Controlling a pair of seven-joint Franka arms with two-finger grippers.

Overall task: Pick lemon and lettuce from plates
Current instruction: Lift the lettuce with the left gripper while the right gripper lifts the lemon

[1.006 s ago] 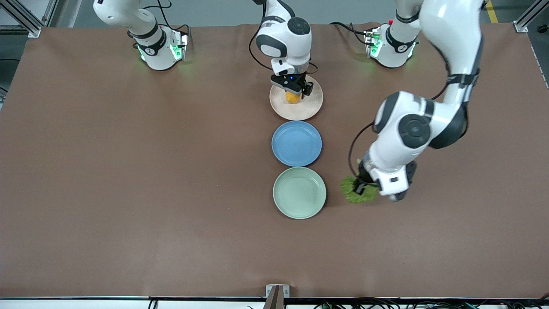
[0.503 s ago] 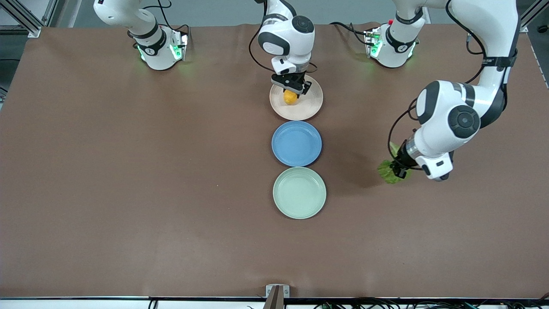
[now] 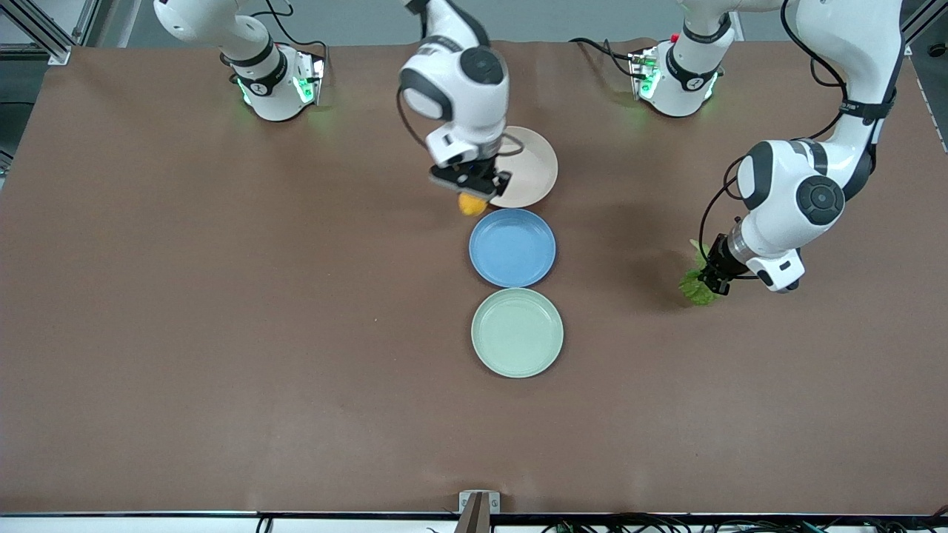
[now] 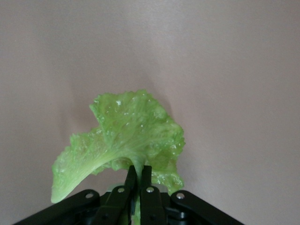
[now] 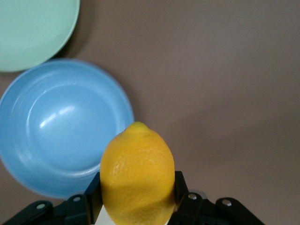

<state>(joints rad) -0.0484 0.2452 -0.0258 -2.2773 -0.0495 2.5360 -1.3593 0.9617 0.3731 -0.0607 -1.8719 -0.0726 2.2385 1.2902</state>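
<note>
My right gripper [image 3: 471, 194] is shut on the orange-yellow lemon [image 3: 471, 203] [image 5: 137, 176], held in the air over the edge of the beige-pink plate [image 3: 535, 174] beside the blue plate. My left gripper [image 3: 709, 278] is shut on the pale stem of the crinkled green lettuce [image 3: 696, 287] [image 4: 123, 140], which hangs over bare table toward the left arm's end, well apart from the mint green plate [image 3: 517, 332]. All three plates hold nothing.
A blue plate [image 3: 512, 246] [image 5: 61, 124] lies between the beige-pink and mint green plates, in one row down the table's middle. Both arm bases [image 3: 275, 81] [image 3: 675, 78] stand at the table's edge farthest from the front camera. Brown table spreads wide on either side.
My right gripper closed on the lemon and lifted it off the beige-pink plate toward the right arm's end. My left gripper carried the lettuce away from the mint green plate toward the left arm's end.
</note>
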